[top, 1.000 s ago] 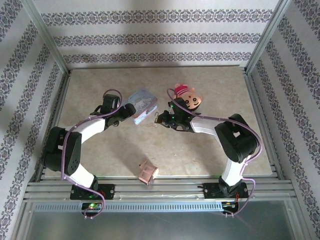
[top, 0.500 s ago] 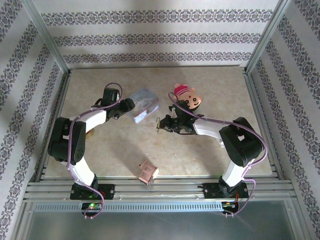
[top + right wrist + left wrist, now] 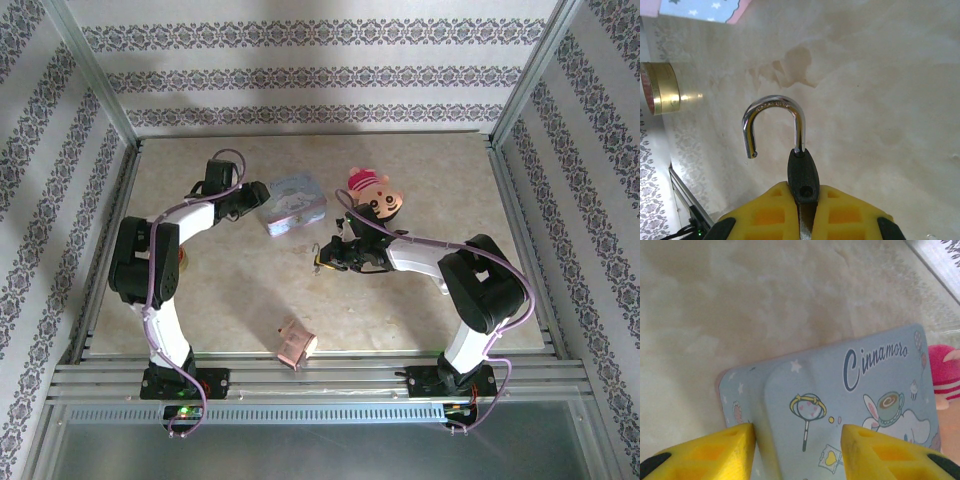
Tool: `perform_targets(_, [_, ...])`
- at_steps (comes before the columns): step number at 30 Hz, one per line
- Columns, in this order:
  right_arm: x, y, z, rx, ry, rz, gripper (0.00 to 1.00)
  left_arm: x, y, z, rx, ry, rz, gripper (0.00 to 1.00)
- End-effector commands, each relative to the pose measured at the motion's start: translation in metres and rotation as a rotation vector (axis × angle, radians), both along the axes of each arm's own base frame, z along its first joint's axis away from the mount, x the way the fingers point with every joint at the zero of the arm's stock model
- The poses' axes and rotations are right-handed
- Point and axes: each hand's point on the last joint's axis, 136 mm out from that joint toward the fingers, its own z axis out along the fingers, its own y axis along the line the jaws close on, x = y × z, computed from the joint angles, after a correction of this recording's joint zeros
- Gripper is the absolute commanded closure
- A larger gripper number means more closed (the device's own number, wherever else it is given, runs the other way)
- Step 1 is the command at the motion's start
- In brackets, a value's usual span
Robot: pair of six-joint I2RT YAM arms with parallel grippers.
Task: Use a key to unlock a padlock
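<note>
Swinging up toward eleven o'clock, the left gripper (image 3: 797, 432) has followed the pale-blue tin (image 3: 296, 203), which has turned and slid a little farther up the table. The right side has barely shifted. The left jaws stand spread with the tin's near end between them, and I cannot tell whether they touch it. The right gripper (image 3: 802, 192) is pressed together on the dark body of the padlock (image 3: 802, 172). It holds it mid-table, at five o'clock from the tin, with the silvery shackle (image 3: 772, 102) free at one end.

Now the risks. That pinch sits on a thin, smooth edge, so any twist could spin the padlock or let it drop. If the left jaws close or push on, the tin may skid into the plush toy (image 3: 375, 195) just beside it at three o'clock. It could also jam their path.

The table (image 3: 420, 300) is pale, marbled beige, with a faint stain (image 3: 795, 62) below the shackle. A copper box (image 3: 296, 343) sits at six o'clock near the front edge. Striped floral wallpaper (image 3: 320, 75) lines the walls, framed by aluminium rails (image 3: 95, 80).
</note>
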Motion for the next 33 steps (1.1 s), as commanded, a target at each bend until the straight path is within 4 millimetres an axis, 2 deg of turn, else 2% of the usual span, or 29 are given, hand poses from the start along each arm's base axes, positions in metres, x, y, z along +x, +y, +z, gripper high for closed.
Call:
perform_targets(1, [-0.004, -0.002, 0.008, 0.015, -0.011, 0.021, 1.00, 0.023, -0.002, 0.013, -0.036, -0.073, -0.045, 0.53])
perform_targets(9, [-0.008, -0.002, 0.006, 0.017, 0.000, 0.034, 1.00, 0.053, -0.016, 0.018, -0.116, -0.096, -0.099, 0.53])
perform_targets(16, [-0.007, 0.000, 0.006, 0.025, 0.010, 0.040, 1.00, 0.058, -0.018, 0.019, -0.140, -0.092, -0.102, 0.47])
perform_targets(19, [-0.006, 0.000, 0.003, 0.019, 0.020, 0.036, 1.00, 0.055, -0.016, 0.024, -0.164, -0.096, -0.093, 0.42])
perform_targets(23, [-0.003, -0.006, -0.004, -0.012, 0.041, 0.010, 1.00, 0.046, -0.006, 0.034, -0.175, -0.106, -0.065, 0.25])
perform_targets(29, [0.001, -0.016, -0.010, -0.076, 0.049, -0.010, 0.96, 0.022, 0.008, 0.051, -0.174, -0.129, -0.020, 0.01])
perform_targets(33, [0.004, -0.025, -0.013, -0.186, 0.048, -0.002, 0.94, 0.005, 0.014, 0.059, -0.187, -0.147, 0.007, 0.01])
